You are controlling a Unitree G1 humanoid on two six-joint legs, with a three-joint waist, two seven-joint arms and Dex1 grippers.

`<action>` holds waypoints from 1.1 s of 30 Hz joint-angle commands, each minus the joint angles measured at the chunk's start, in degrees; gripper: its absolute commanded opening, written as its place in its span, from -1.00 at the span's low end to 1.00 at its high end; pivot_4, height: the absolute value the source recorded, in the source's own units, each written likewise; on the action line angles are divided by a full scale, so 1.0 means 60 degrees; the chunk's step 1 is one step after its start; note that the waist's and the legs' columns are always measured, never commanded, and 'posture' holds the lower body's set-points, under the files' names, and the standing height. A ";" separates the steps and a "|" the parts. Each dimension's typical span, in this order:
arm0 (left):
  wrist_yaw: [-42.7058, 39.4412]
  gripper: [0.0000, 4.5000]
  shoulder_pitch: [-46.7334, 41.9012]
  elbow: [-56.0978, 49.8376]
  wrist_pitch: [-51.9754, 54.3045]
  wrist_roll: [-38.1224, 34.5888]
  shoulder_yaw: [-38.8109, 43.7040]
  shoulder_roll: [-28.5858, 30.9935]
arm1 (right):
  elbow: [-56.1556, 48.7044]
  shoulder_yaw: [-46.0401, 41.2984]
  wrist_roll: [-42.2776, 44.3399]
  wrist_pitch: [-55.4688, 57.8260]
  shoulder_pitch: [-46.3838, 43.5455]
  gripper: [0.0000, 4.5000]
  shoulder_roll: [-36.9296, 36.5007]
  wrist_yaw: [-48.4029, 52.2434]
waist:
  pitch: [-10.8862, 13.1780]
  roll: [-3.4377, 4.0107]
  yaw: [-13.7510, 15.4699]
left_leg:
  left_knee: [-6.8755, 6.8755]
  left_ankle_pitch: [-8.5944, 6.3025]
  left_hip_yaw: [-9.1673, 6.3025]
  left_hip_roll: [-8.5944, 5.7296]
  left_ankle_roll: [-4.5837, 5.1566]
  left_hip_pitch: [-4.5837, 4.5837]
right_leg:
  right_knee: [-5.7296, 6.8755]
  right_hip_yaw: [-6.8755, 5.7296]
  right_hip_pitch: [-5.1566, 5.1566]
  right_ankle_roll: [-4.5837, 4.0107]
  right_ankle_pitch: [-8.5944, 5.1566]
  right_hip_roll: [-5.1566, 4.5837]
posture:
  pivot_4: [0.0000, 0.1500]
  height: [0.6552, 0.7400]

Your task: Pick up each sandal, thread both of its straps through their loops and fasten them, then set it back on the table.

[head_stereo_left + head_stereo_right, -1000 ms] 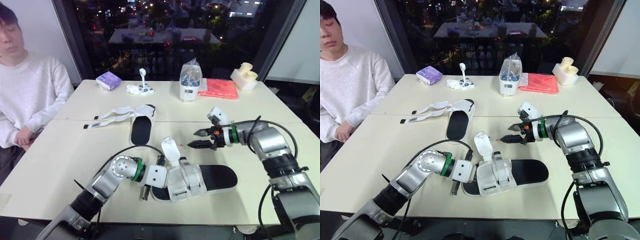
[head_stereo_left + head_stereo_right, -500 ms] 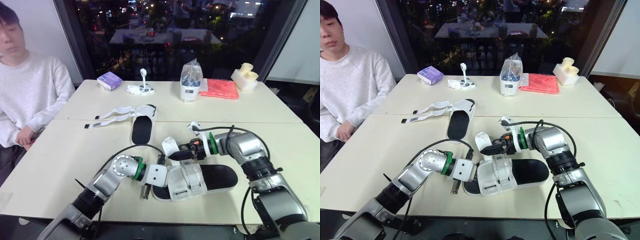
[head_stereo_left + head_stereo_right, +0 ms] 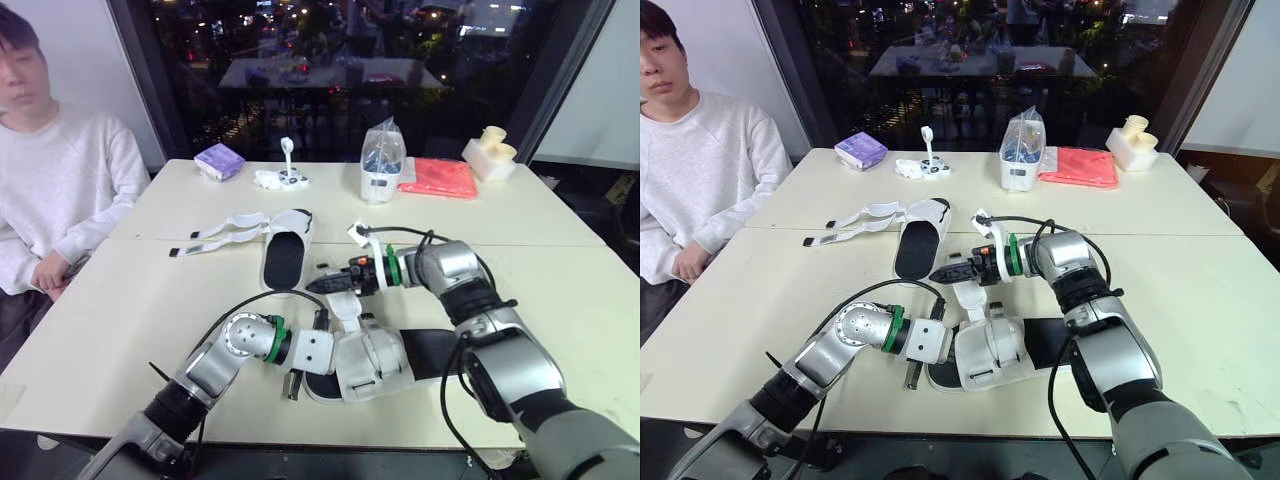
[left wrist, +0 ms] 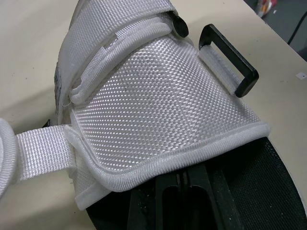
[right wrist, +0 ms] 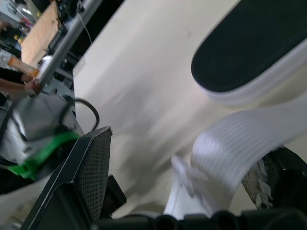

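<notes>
The near sandal [image 3: 385, 360], white upper over a black insole, lies at the table's front. My left gripper [image 3: 308, 352] is shut at its toe end, and its fingers [image 4: 182, 191] are tucked over the insole under the white upper. One loose white strap [image 3: 343, 305] stands up from this sandal. My right gripper [image 3: 315, 285] reaches in from the right and is open, with the strap [image 5: 240, 139] lying between its fingers [image 5: 81, 177]. The second sandal [image 3: 283, 250] lies farther back with both straps [image 3: 215, 235] spread out to the left.
A person sits at the table's left edge [image 3: 60, 190]. Along the back stand a purple box [image 3: 217, 160], a small white gadget [image 3: 283, 178], a bagged container [image 3: 380, 165], a red cloth [image 3: 438, 177] and a white holder [image 3: 488, 153].
My right gripper has swept left from beside the sandal's heel side to the upright strap, which now sits between its fingers. The left gripper and the sandal have stayed put.
</notes>
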 commanded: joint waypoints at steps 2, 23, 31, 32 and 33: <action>-0.0024 -1.00 0.0523 0.0729 0.0659 0.0695 -0.0717 0.0032 | 0.0040 -0.0383 0.0063 -0.0181 -0.0543 0.00 -0.0207 0.0241 | 0.0001 0.0001 0.0000 | 0.0000 0.0000 0.0000 -0.0002 0.0000 0.0000 | 0.0000 0.0001 0.0000 0.0000 0.0000 -0.0001 | 1.00 1.00; 0.0113 -1.00 0.1034 0.0696 0.1011 -0.0074 -0.0212 -0.0225 | -0.9592 -0.2288 0.2884 0.2470 0.3418 -0.98 -0.3212 -0.0191 | 0.0003 0.0001 0.0098 | -0.0003 -0.0027 -0.0002 -0.0008 -0.0009 -0.0015 | -0.0019 0.0000 -0.0008 0.0002 0.0001 -0.0045 | 1.00 1.00; 0.0039 -1.00 0.1107 0.0617 0.1022 -0.0237 -0.0146 -0.0122 | -1.2314 -0.2288 0.3417 0.1234 0.6118 -0.98 -0.4428 -0.0051 | 0.0011 -0.0011 0.0236 | -0.0010 -0.0032 0.0000 -0.0002 -0.0001 -0.0021 | -0.0029 0.0000 -0.0018 0.0007 -0.0003 -0.0038 | 1.00 1.00; 0.0012 -1.00 0.1062 0.0643 0.0944 -0.0196 -0.0171 -0.0091 | -1.2625 -0.1910 0.3032 0.0688 0.6517 -0.98 -0.4659 0.0017 | 0.0012 -0.0013 0.0237 | -0.0012 -0.0032 0.0000 0.0000 -0.0001 -0.0021 | -0.0030 0.0000 -0.0018 0.0008 -0.0003 -0.0036 | 1.00 1.00; -0.0017 -1.00 0.1020 0.0666 0.0889 -0.0168 -0.0188 -0.0059 | -1.2834 -0.1539 0.2659 0.0169 0.6826 -0.98 -0.4888 0.0106 | 0.0012 -0.0013 0.0237 | -0.0014 -0.0032 0.0000 0.0003 -0.0001 -0.0021 | -0.0031 -0.0001 -0.0019 0.0008 -0.0003 -0.0034 | 1.00 1.00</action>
